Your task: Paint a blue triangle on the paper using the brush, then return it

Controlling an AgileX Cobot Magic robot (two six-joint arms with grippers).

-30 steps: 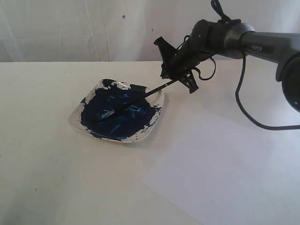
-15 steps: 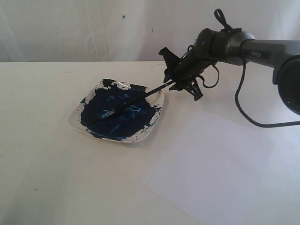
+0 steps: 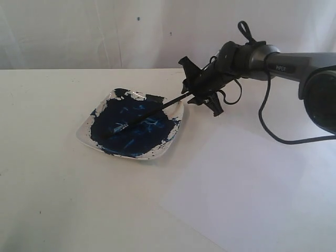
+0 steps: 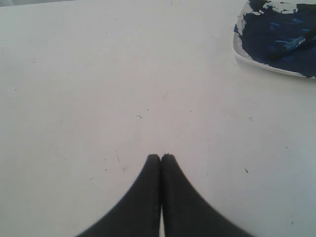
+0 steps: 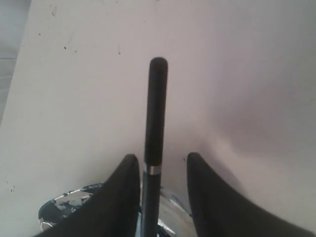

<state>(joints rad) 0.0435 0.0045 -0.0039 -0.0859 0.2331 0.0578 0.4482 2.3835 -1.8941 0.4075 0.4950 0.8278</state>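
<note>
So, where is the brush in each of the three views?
Exterior view: brush lies slanted across the paint dish, left of centre.
Left wrist view: a dark streak in the paint dish, top right corner.
Right wrist view: its handle at centre, inside the open right hand.
Shared landmark: the paint dish.

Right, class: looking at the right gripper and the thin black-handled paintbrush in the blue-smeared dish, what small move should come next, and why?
Probably close the right gripper on the thin black-handled paintbrush: its jaws stand open either side of the handle, the bristles rest in the blue-smeared white square dish, and the white paper sheet is unpainted.
</note>
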